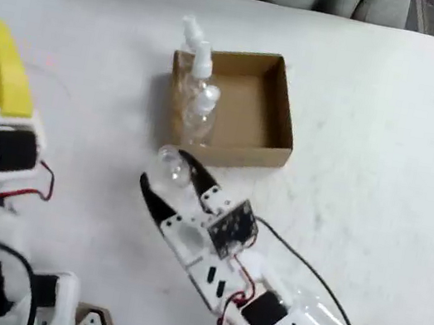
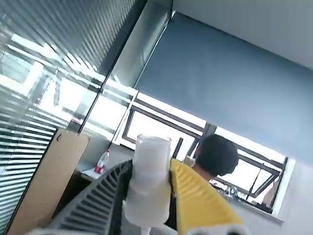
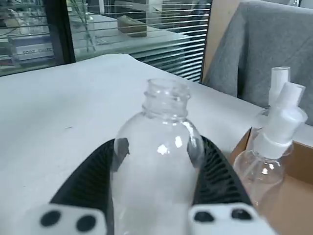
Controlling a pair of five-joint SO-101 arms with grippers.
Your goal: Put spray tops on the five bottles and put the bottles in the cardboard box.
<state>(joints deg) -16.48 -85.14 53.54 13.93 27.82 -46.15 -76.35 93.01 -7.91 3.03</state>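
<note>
Beside a corner of the cardboard box (image 1: 243,155), the right gripper (image 3: 159,147) clamps a capless bottle (image 3: 156,127). Well apart from it, the left gripper (image 2: 149,166) pinches a spray top (image 2: 149,196), lower end cut off.

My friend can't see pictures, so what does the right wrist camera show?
The right gripper holds a clear bottle upright, with no top on its open neck. Behind it is the white table. Beside it, bottles with white spray tops stand in a cardboard box.
</note>
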